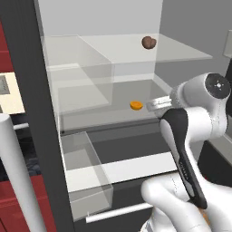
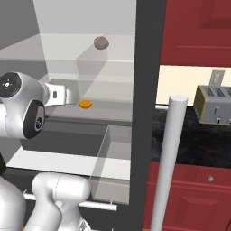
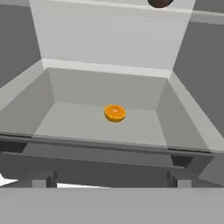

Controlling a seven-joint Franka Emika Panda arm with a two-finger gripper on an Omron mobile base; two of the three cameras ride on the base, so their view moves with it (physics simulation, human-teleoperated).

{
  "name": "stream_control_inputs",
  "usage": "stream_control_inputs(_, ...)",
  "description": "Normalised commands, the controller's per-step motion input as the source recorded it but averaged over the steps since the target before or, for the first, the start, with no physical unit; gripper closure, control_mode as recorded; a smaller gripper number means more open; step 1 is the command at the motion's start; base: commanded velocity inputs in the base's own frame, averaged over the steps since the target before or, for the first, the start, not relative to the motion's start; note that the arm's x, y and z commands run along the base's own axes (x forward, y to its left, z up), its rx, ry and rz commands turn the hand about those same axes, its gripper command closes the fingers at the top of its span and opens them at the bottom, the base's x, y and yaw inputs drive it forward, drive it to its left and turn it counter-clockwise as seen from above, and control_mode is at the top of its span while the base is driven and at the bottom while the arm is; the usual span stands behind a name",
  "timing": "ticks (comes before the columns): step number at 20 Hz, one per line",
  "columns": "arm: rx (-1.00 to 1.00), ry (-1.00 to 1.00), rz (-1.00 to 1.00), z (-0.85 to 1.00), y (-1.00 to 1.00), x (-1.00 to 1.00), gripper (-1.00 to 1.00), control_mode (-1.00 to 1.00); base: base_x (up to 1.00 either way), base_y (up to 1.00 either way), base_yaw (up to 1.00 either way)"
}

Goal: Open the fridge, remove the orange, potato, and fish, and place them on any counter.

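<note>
Now | fridge (image 1: 31, 90): potato (image 1: 149, 42) upper shelf, orange (image 3: 115, 113) below | end effector (image 3: 111, 179) spread

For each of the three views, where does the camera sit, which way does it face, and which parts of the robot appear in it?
Left base view: behind-left of the arm, facing the open charcoal-grey fridge; white arm at lower right.
Right base view: behind-right, facing the same fridge; arm at lower left, open gripper near the small orange half.
Hand view: on the hand, looking into the shelf at the orange.
Both base views share the roundish brown potato.

Rendered flat and evenly bright, without glare; sharp throughout, soft shadow only under the orange (image 3: 115, 113) ahead of the fingertips.
</note>
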Motion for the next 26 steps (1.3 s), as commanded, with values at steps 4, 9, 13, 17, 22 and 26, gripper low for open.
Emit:
stream_control_inputs(4,0.14,-0.19,-0.03,1.0,-0.03,0.22,-1.0,-1.0,0.0,0.0,0.0)
stream_control_inputs(9,0.05,-0.03,-0.07,1.0,0.0,0.4,-1.0,-1.0,0.0,0.0,0.0)
stream_control_inputs(13,0.0,0.0,-0.08,0.97,-0.05,0.87,-1.0,-1.0,0.0,0.0,0.0)
stream_control_inputs(17,0.0,0.06,-0.01,0.59,-0.21,1.0,-1.0,-1.0,0.0,0.0,0.0)
stream_control_inputs(22,0.0,0.1,-0.03,0.0,-0.2,1.0,-1.0,-1.0,0.0,0.0,0.0)
stream_control_inputs(26,0.0,0.07,-0.06,-0.21,-0.19,1.0,-1.0,-1.0,0.0,0.0,0.0)
